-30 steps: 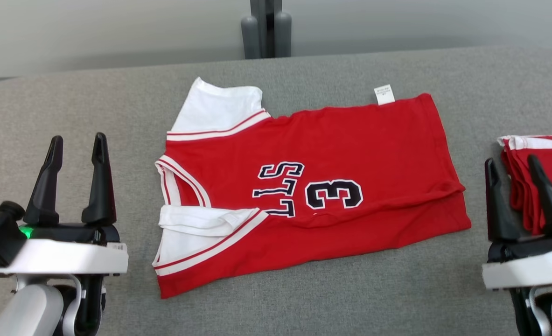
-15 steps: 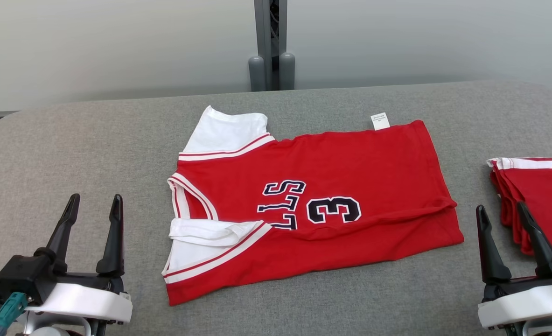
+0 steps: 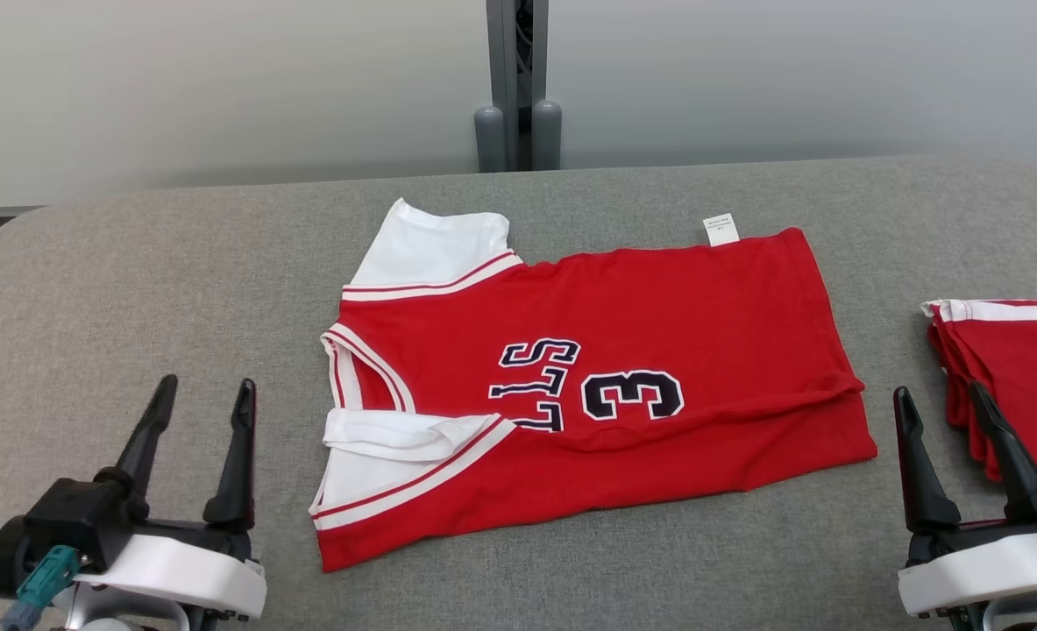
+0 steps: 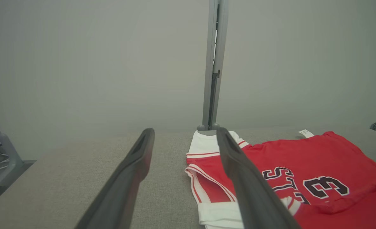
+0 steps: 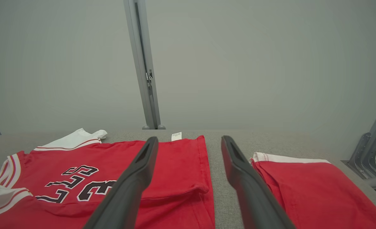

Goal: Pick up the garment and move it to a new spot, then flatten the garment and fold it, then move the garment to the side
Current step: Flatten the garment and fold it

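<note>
Starting at the left: left gripper (image 3: 207, 390) well above bare bench (image 3: 132, 263), jaws spread wide, nothing between them, well apart from the cloth.

On to the middle: garment (image 3: 658, 324), a red jersey with white sleeves, lying flat and sideways on the bench, collar toward the left, hem toward the right. Looks placed and smoothed already, with folding seemingly begun: near long edge turned up over the body, near sleeve (image 3: 387, 434) tucked in along that fold. Far sleeve (image 3: 430, 241) poking out flat and unfolded, so probably more folds to make, then the move to the side.

Over at the right: right gripper (image 3: 941, 394) near the hem corner, between jersey and a pile of folded red garments (image 3: 1018, 368), jaws wide apart too, gripping nothing. Likely the pile's side as the final spot, though only a guess.

Now the blind spots, left to right. Both arms cut off at the bottom edge of the head view. Lettering beside the number half swallowed by the fold, unreadable as a word. Print on the white label (image 3: 720, 230) too small to read. Pile cut off by the right edge; number of pieces impossible to count.
</note>
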